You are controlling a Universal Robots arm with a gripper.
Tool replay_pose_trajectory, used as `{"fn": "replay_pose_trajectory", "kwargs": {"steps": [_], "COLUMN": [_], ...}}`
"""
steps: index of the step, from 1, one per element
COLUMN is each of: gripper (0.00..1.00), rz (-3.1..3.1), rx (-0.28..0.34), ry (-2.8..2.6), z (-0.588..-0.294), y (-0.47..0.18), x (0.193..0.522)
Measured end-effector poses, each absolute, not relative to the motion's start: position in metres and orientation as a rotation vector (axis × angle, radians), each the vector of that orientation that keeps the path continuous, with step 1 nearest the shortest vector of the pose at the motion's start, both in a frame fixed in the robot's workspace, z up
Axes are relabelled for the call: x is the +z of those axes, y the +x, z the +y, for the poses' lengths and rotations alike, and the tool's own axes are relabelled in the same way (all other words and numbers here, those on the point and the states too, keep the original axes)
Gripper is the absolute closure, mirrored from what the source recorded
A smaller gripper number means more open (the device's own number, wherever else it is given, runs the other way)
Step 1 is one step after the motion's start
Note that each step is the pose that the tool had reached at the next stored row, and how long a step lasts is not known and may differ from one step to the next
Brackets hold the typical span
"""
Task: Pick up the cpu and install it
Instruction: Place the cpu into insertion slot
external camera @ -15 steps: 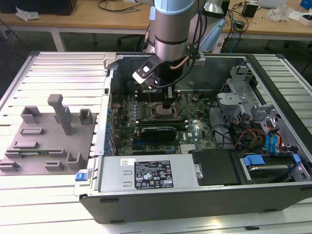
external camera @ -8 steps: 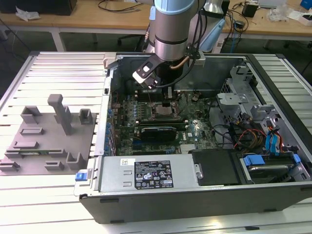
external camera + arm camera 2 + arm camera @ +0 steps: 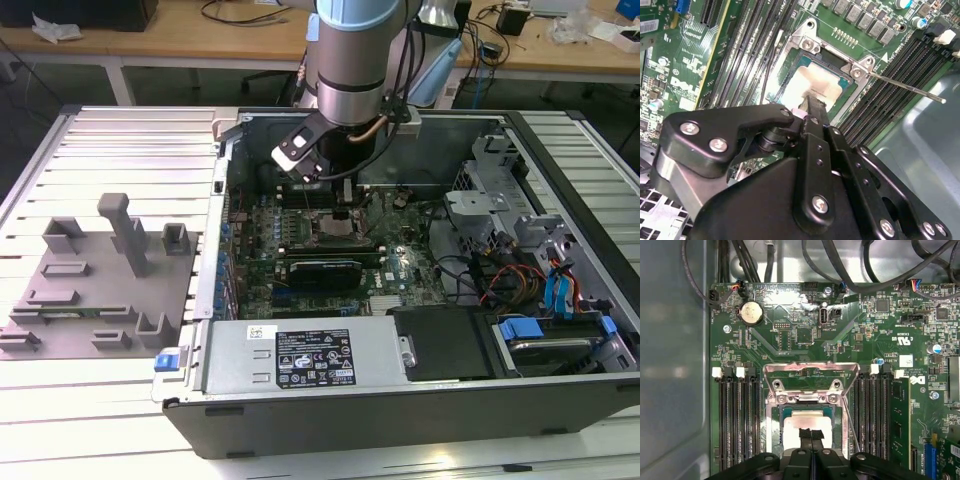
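Observation:
The cpu (image 3: 805, 420) lies flat inside the open socket frame (image 3: 810, 371) on the green motherboard, its silvery top (image 3: 812, 82) facing up. My gripper (image 3: 810, 432) hangs straight over it, black fingers pressed together with nothing visible between them. In the second wrist view the gripper (image 3: 815, 102) has its tips at or just above the cpu's top; I cannot tell whether they touch. In the exterior view the arm reaches down into the open computer case, with the gripper (image 3: 345, 200) above the socket and the cpu (image 3: 335, 228).
The socket's thin metal lever (image 3: 905, 87) sticks out sideways. Memory slots (image 3: 735, 415) flank the socket, one holding a stick (image 3: 899, 415). A grey tray with posts (image 3: 90, 290) sits outside the case on the exterior view's left. Power supply (image 3: 300, 355) and drive cage (image 3: 510, 230) line the case.

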State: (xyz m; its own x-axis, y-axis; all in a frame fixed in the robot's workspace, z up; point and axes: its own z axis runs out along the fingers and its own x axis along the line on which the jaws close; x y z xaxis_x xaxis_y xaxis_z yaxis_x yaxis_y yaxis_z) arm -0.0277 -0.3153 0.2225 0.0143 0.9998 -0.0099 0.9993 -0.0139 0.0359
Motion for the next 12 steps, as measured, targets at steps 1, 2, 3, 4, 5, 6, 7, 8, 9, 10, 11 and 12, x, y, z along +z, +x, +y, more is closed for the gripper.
{"fn": "replay_pose_trajectory", "kwargs": {"steps": [1, 2, 3, 4, 5, 6, 7, 8, 9, 10, 11, 12], "gripper": [0.89, 0.89, 0.89, 0.89, 0.89, 0.89, 0.89, 0.89, 0.89, 0.89, 0.89, 0.89], "rz": [2.182, 2.181, 2.181, 2.181, 2.181, 2.181, 2.181, 2.181, 2.181, 2.181, 2.181, 2.181], "rx": [0.028, 0.028, 0.028, 0.028, 0.028, 0.028, 0.028, 0.029, 0.029, 0.029, 0.029, 0.029], "ry": [2.215, 2.215, 2.215, 2.215, 2.215, 2.215, 2.215, 2.215, 2.215, 2.215, 2.214, 2.215], "z": [-0.315, -0.315, -0.315, -0.315, -0.315, -0.315, -0.315, -0.315, -0.315, -0.315, -0.315, -0.315], "y": [-0.028, -0.028, -0.028, -0.028, -0.028, -0.029, -0.029, -0.03, -0.03, -0.03, -0.03, -0.03], "x": [0.221, 0.219, 0.217, 0.214, 0.211, 0.209, 0.209, 0.208, 0.208, 0.208, 0.208, 0.207]}}
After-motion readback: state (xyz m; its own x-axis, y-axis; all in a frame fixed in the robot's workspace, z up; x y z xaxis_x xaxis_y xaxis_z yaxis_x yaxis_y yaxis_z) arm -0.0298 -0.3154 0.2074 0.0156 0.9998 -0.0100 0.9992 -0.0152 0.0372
